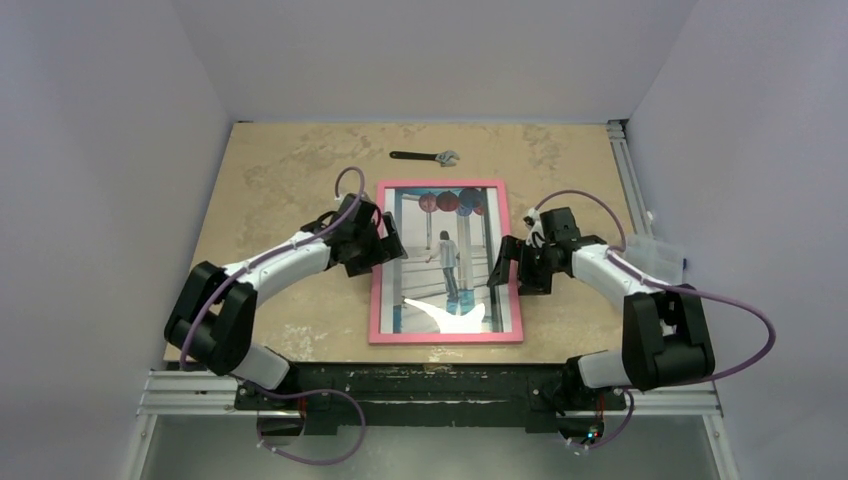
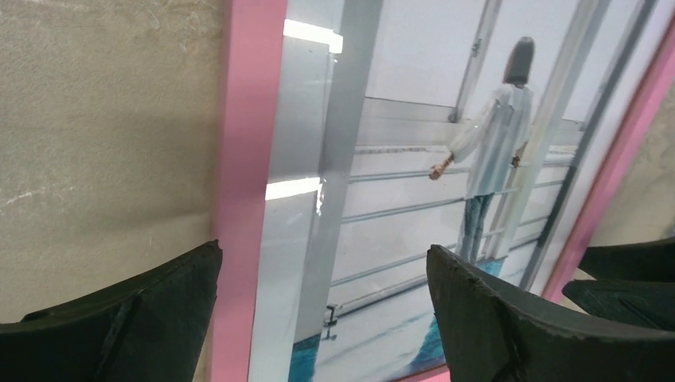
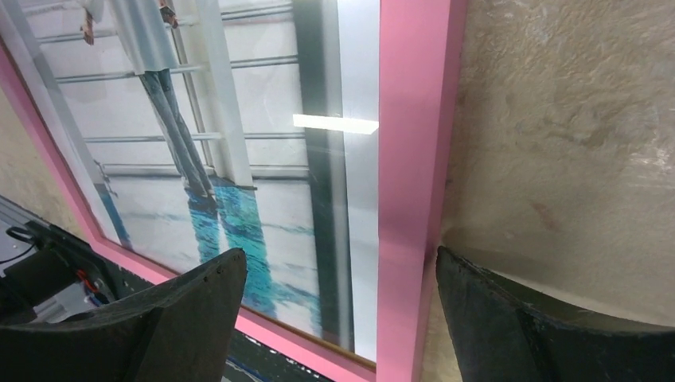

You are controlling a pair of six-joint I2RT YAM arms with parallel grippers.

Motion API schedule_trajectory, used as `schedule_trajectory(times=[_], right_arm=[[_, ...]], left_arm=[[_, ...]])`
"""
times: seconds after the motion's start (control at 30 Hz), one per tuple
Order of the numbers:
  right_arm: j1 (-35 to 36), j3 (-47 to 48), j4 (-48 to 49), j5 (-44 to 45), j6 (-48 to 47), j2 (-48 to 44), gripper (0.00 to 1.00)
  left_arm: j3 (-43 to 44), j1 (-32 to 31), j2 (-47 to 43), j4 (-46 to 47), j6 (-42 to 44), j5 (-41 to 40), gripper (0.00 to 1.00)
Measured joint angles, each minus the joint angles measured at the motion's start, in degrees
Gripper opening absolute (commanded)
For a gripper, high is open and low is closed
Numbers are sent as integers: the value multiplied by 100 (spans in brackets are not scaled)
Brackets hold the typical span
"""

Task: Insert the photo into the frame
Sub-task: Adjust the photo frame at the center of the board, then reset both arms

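The pink frame lies flat, face up, in the middle of the table, and the photo of a person among columns shows behind its pane. My left gripper is open astride the frame's left rail: one finger over the table, the other over the photo. My right gripper is open astride the right rail, with one finger over the photo and the other close beside the rail's outer edge. In the wrist views neither the left gripper nor the right gripper grips anything.
A black adjustable wrench lies on the table beyond the frame's top edge. Grey walls close the table in on three sides. A metal rail with both arm bases runs along the near edge, just below the frame's bottom.
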Motion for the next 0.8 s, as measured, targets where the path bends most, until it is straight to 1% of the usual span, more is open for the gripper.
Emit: schedule_trajectory(times=[0.13,0.27,0.4,0.53,0.63,0.8], right_arm=[[55,323,-570,225,-98,-103,89],[55,737,-872,387,-210,-535,90],[55,1010,-901,387,-260,-1091,90],[55,1093,-863,208,-236,-1563,92],[52,1093,-769,-2,-146,-1862,93],[55,1093,-527,-238,2,-2225,94]], left_arm=[[-114,-44,-627,-136,7,13,99],[-203,-55,-1648,-205,68,-13,100],[-378,-55,-2693,-109,186,15,100],[-780,-55,-3703,166,256,254,100],[-977,-55,-4181,389,313,505,100],[-1123,-55,-4712,713,374,796,100]])
